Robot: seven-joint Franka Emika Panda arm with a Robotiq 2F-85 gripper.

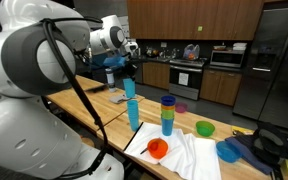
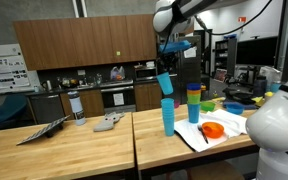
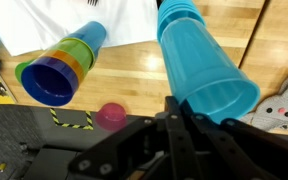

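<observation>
Pinched shut on the rim of a light-blue tapered plastic cup [image 3: 199, 65], the end effector [image 3: 179, 112] holds something probably light, thin-walled and slick, best gripped gently at that stiffer rim.

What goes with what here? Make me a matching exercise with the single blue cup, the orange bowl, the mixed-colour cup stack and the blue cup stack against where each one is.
Things:
1 single blue cup
2 orange bowl
3 mixed-colour cup stack
4 blue cup stack

Places:
A on the white cloth
B upright on the white cloth, dark blue cup on top
C gripped in the pincer, off the table
D on the table, right under the gripped cup

Pairs: 1-C, 2-A, 3-B, 4-D
</observation>
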